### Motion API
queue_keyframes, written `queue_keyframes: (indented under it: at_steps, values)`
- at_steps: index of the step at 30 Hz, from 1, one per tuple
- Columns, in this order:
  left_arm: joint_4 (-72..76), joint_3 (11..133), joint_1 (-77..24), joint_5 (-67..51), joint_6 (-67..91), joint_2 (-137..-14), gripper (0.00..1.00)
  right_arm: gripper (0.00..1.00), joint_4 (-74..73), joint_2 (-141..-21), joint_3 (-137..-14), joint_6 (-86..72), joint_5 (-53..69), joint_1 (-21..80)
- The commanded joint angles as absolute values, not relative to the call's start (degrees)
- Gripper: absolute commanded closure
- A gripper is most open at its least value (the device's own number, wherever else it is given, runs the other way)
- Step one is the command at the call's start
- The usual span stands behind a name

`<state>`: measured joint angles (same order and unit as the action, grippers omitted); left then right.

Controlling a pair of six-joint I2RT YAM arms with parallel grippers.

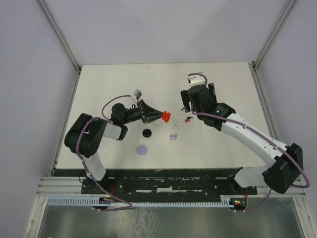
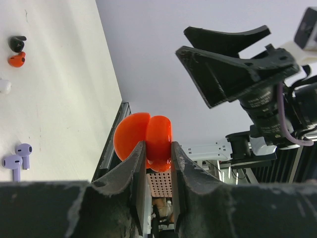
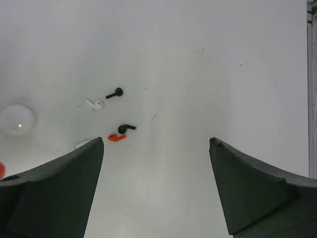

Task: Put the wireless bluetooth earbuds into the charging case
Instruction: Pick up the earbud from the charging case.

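Observation:
My left gripper (image 2: 157, 145) is shut on the red charging case (image 2: 148, 135), which is held open like a clamshell above the table (image 1: 223, 79); from above the case (image 1: 167, 117) shows at the fingertips. On the table lie the wireless bluetooth earbuds: a red one (image 3: 117, 138) beside a black one (image 3: 127, 128), another black one (image 3: 115, 92), two white ones (image 3: 94, 104), and a lavender pair (image 2: 17, 156). My right gripper (image 3: 156, 144) hangs open above bare table, to the right of the earbuds, with nothing between its fingers.
A white round disc (image 3: 17, 120) lies left of the earbuds. A black disc (image 1: 147, 133) and a lavender disc (image 1: 142, 149) lie nearer the left arm. The table's metal frame (image 1: 69, 52) borders the far corners.

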<state>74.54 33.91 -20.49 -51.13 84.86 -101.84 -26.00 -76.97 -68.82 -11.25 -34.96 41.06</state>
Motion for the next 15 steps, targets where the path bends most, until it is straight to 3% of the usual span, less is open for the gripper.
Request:
queue_keyframes:
  at_steps: [1,15]
  values:
    - [75.38,36.1,-20.74,-51.99,81.12,-102.21,0.97,0.05,-27.21,-74.26,-65.43,-13.44,-34.43,37.01]
    - [70.42,37.88,-20.74,-51.68,77.4,-103.9,0.97,0.08,-30.71,-80.29,-63.06,-14.55,-24.91,30.54]
